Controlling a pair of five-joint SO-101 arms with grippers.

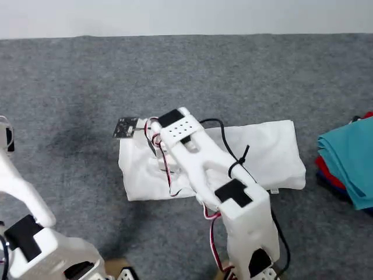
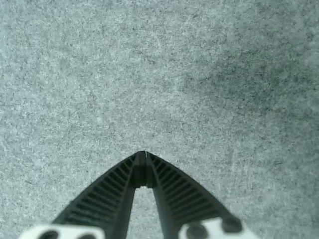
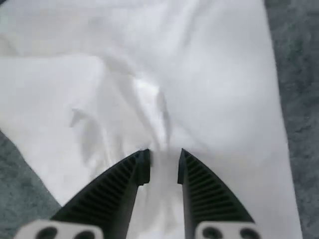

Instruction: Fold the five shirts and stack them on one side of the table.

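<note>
A white shirt [image 1: 262,151] lies partly folded and wrinkled at the middle of the grey table [image 1: 233,76]. My right arm [image 1: 192,151] stretches over its left half. In the right wrist view my right gripper [image 3: 163,162] sits low on the white shirt [image 3: 199,74], its fingers a little apart with a ridge of cloth running up to the gap. A stack of folded shirts rests at the table's right edge, with a teal shirt [image 1: 349,160] on top of a red one [image 1: 324,165] and a blue one [image 1: 332,184]. My left gripper [image 2: 145,157] is shut over bare table.
My left arm [image 1: 23,198] stands at the table's near left corner, away from the shirts. Grey carpet-like cover [image 2: 149,74] spreads under it. Open table lies behind the white shirt and to its left.
</note>
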